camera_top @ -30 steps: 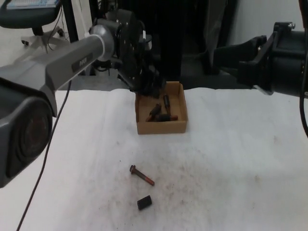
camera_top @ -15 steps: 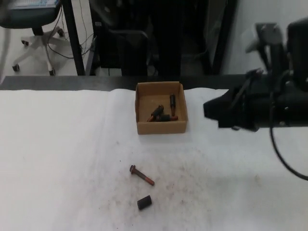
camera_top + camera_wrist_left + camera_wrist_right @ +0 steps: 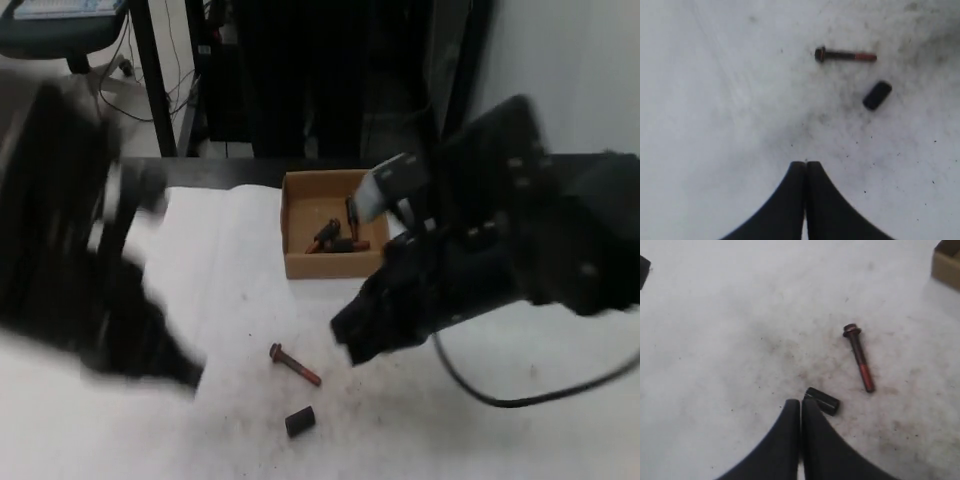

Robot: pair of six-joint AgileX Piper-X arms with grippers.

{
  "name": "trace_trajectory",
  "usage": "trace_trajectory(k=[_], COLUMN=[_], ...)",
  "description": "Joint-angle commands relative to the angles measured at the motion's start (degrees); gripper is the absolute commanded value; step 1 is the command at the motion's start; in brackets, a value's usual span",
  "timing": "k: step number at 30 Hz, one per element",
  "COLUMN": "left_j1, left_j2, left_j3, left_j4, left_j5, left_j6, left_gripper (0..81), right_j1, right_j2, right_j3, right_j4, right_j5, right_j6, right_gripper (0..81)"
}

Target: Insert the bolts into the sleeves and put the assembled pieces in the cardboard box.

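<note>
A red-tipped bolt [image 3: 294, 364] with a dark head lies on the white bench, and a short black sleeve [image 3: 299, 421] lies just in front of it. The cardboard box [image 3: 333, 265] behind them holds several dark assembled pieces. My left gripper [image 3: 806, 165] is shut and empty, hovering over bare bench some way from the bolt [image 3: 845, 55] and the sleeve [image 3: 877, 95]. My right gripper [image 3: 801, 402] is also shut and empty, its tips still in the air short of the sleeve [image 3: 823, 401], with the bolt [image 3: 860, 357] a little beyond.
The white bench cover [image 3: 480, 430] is smudged with dark specks around the parts. A corner of the box [image 3: 947, 265] shows in the right wrist view. Both arms hang low, the left arm [image 3: 90, 290] on one side of the parts and the right arm [image 3: 480, 260] on the other.
The left arm pulled back from the box, left the view, and now hangs low at the left. The right arm swung in and down toward the bolt and sleeve. The parts stayed put.
</note>
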Motion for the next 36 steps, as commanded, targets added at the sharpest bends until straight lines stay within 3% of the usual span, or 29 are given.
trace_trajectory(k=[1,6,10,14,17,19,31,36], left_j1=[-0.1,-0.1,-0.1,-0.1,-0.1,-0.1,-0.1,-0.1], left_j2=[-7.1,-15.7,-19.7,-21.5,-21.5,-21.5,-21.5,-21.5], left_j3=[8.9,16.9,17.7,17.6,17.6,17.6,17.6,17.6], left_j4=[-3.2,-2.7,-2.9,-4.6,-5.0,-5.0,-5.0,-5.0], left_j5=[1.0,1.0,1.0,1.0,1.0,1.0,1.0,1.0], left_j6=[-3.1,-6.7,-7.4,-7.4,-7.4,-7.4,-6.9,-6.1], left_gripper=[0.3,0.3,0.3,0.3,0.3,0.3,0.3,0.3], right_j1=[3.2,4.3,4.5,5.2,5.7,6.2,7.1,7.1], right_j2=[9.6,19.9,25.2,29.5,32.5,34.4,38.2,38.2], right_j3=[-10.2,-21.4,-28.1,-33.2,-35.9,-37.2,-37.8,-37.8], right_j4=[12.9,22.7,23.9,24.2,25.5,26.8,26.5,26.4], right_j5=[1.5,13.6,13.8,13.7,13.7,13.9,15.5,18.1], right_j6=[-5.2,-8.9,-8.9,-8.9,-8.9,-8.9,-10.6,-15.7], right_gripper=[0.8,0.8,0.9,15.0,30.9,35.1,31.0,31.0])
